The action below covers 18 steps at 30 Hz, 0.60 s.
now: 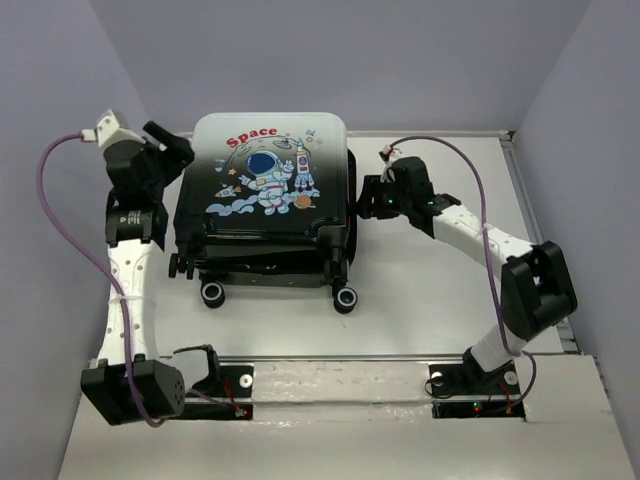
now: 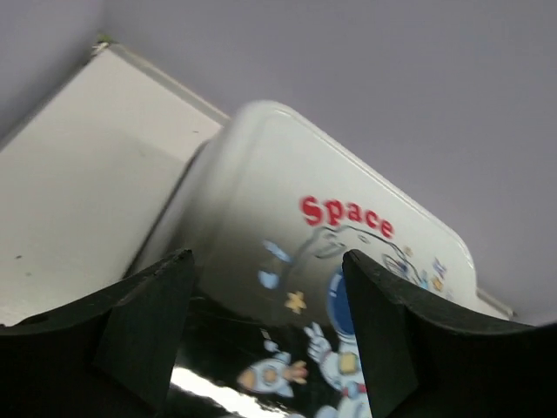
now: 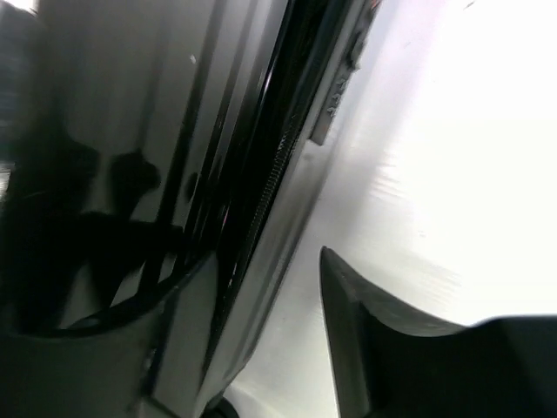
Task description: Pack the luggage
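The luggage (image 1: 268,195) lies flat on the table with its lid up, astronaut and red "Space" print facing up, wheels toward me. My left gripper (image 1: 178,155) is open at the suitcase's left far corner, just above the lid; its wrist view shows the printed shell (image 2: 287,261) between the spread fingers (image 2: 144,331). My right gripper (image 1: 366,197) is open at the suitcase's right side. Its wrist view shows the side seam and zipper (image 3: 274,174) close up, one finger against the shell and the other (image 3: 365,331) over the table. No lining shows.
White table (image 1: 430,290) enclosed by grey walls on three sides. The suitcase wheels (image 1: 345,299) point to the near edge. A purple cable (image 1: 60,215) loops out left of the left arm. A raised rail (image 1: 535,215) runs along the table's right edge.
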Tool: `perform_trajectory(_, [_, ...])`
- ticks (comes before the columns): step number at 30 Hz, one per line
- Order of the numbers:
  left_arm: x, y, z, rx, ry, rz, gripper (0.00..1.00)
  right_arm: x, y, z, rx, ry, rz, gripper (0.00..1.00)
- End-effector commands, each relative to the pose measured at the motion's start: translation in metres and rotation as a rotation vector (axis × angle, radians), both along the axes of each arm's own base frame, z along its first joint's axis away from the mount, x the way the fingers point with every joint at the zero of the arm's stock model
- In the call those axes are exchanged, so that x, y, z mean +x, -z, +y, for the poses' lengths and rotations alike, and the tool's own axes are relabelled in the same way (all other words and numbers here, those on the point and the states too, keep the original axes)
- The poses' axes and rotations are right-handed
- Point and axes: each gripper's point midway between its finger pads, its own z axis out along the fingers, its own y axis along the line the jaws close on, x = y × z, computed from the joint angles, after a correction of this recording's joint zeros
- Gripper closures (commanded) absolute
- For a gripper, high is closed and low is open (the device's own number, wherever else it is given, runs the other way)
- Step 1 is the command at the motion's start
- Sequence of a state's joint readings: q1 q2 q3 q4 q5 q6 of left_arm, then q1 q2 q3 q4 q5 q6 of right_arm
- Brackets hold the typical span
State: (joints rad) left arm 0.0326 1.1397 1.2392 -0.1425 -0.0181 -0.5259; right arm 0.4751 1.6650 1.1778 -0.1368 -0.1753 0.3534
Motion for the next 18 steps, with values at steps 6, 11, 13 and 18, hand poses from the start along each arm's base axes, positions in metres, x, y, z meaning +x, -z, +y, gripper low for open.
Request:
perform_trajectory(6, [0.005, 0.080, 0.076, -0.243, -0.042, 0.096, 0.38, -0.011, -0.046, -0.040, 0.016, 0.048, -0.111, 0.90])
perform_trajectory(11, [0.012, 0.133, 0.100, -0.252, -0.120, 0.203, 0.64, -0.003, -0.024, -0.034, 0.018, 0.061, -0.056, 0.93])
perform_trajectory(13, [0.016, 0.163, 0.109, -0.244, -0.155, 0.278, 0.73, 0.007, -0.023, -0.029, 0.026, 0.065, -0.053, 0.93])
perform_trajectory(18, [0.015, 0.215, 0.090, -0.301, -0.091, 0.405, 0.86, 0.028, -0.019, -0.013, 0.054, 0.051, -0.014, 0.93])
